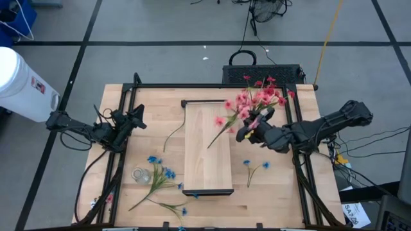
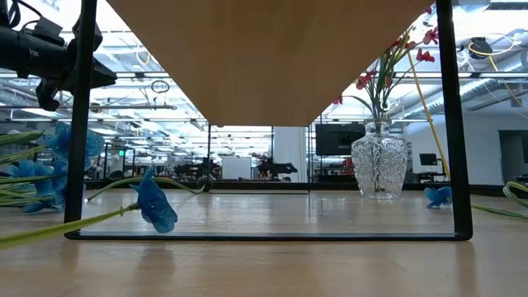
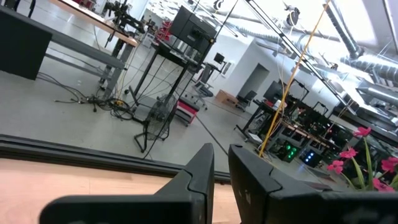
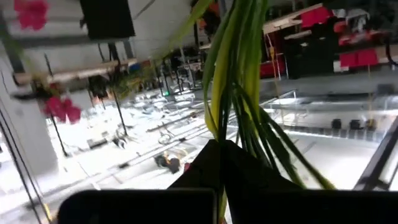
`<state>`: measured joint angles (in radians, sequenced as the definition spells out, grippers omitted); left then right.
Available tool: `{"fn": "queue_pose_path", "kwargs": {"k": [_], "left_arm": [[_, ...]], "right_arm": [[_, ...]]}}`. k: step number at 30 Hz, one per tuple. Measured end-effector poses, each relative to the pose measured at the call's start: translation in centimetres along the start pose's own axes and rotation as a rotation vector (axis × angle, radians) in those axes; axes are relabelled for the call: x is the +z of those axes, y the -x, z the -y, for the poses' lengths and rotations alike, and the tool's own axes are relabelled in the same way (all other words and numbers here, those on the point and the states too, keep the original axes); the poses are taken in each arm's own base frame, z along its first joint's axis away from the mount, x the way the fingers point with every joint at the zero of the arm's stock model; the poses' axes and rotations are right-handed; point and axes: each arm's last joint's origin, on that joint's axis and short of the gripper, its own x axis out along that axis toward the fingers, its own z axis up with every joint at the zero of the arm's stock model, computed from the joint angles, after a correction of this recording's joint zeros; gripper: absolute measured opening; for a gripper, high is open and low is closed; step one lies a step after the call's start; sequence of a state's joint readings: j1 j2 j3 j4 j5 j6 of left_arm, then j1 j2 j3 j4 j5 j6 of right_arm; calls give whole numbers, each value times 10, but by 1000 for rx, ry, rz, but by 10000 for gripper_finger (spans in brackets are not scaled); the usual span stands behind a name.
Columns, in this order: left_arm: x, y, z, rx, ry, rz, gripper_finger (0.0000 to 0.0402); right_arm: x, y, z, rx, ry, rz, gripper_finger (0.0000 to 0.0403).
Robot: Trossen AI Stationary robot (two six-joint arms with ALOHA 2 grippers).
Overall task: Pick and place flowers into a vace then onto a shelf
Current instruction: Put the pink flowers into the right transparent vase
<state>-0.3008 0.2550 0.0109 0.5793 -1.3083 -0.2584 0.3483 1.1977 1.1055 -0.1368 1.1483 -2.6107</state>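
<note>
A bunch of red-pink flowers stands in a cut-glass vase on the table, right of the shelf. In the low view the shelf is a pale board raised on dark legs. My right gripper is shut on a separate pink spray's green stems. This pink spray is held over the shelf. Blue flowers lie at the near left, and one blue spray lies right of the shelf. My left gripper hovers slightly open and empty at the left. My right gripper pinches several green stems together between its two fingers, below the blossoms. It comes from the table's right side and lies across the stems. The stems rise a little tilted, with their lower ends free in the air.
A small clear glass object lies on the table among the blue flowers. A bare green stem lies left of the shelf. Black frame rails run along the table's edges.
</note>
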Motion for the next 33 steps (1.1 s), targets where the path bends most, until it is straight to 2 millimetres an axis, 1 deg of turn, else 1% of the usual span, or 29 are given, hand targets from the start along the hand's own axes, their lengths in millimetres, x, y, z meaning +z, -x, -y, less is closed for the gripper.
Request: {"fn": "queue_pose_path", "kwargs": {"k": [3, 8, 15, 21, 24, 27, 33], "left_arm": [[0, 0, 0, 0, 0, 0, 51], [0, 0, 0, 0, 0, 0, 51], [0, 0, 0, 0, -1, 0, 51], [0, 0, 0, 0, -1, 0, 51], [0, 0, 0, 0, -1, 0, 51], [0, 0, 0, 0, -1, 0, 51], [0, 0, 0, 0, -1, 0, 51]], "right_arm": [[-5, 6, -2, -15, 19, -9, 0], [-10, 13, -5, -34, 100, -13, 0], [-21, 22, -14, 30, 155, -62, 0], [-23, 24, -18, 37, 188, -59, 0], [-20, 24, -21, 47, 155, -50, 0], [-14, 23, -23, 123, 150, -82, 0], [-9, 23, -28, 209, 161, -120, 0]]}}
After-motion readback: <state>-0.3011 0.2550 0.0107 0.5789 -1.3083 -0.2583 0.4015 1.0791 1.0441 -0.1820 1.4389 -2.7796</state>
